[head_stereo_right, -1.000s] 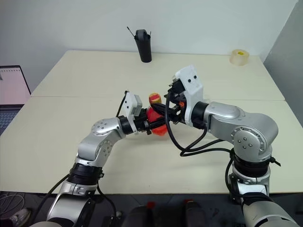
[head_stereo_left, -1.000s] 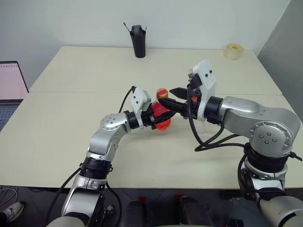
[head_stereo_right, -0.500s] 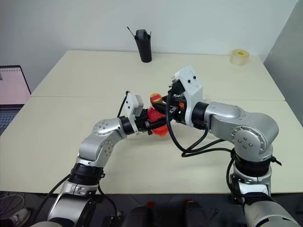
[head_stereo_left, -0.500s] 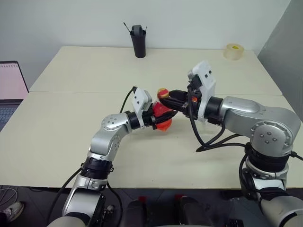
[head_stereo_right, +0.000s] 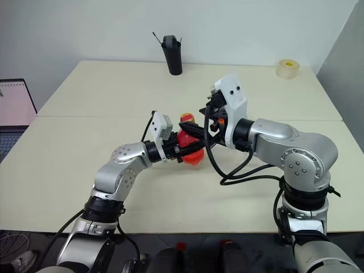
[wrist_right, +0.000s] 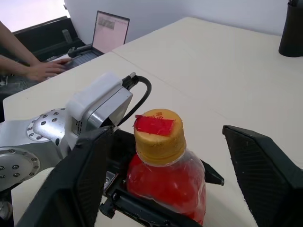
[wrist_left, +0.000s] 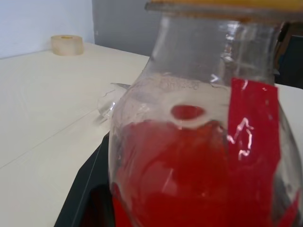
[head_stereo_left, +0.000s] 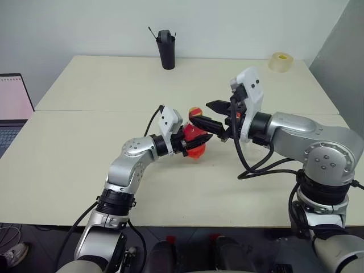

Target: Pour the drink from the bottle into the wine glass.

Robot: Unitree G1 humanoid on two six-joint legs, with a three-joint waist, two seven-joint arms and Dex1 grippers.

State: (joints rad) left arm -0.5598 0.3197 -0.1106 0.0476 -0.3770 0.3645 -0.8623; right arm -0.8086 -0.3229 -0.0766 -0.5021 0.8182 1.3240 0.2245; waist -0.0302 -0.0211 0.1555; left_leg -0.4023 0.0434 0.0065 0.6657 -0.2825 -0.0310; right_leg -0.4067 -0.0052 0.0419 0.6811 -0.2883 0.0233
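Note:
My left gripper point(head_stereo_left: 185, 142) is shut on the bottle point(head_stereo_left: 196, 143), holding it upright above the middle of the table. The drink point(wrist_left: 189, 179), bright red, fills the round lower body. The yellow cap point(wrist_right: 158, 132), with a red sticker on top, sits on the neck. My right gripper point(head_stereo_left: 199, 112) is open, its black fingers point(wrist_right: 90, 175) standing wide on either side of the cap and clear of it. A bit of clear glass point(wrist_left: 106, 101) past the bottle looks like the wine glass; in the eye views my right arm hides it.
A black pen holder point(head_stereo_left: 166, 50) stands at the far edge of the cream table point(head_stereo_left: 114, 85), and a tape roll point(head_stereo_left: 280, 61) lies at the far right corner. A laptop point(head_stereo_left: 11, 108) sits off the left side, with a person's hands point(wrist_right: 42, 68) at it.
My right gripper's fingers have spread apart from the cap and the wrist has risen a little. The left arm and the bottle have held still.

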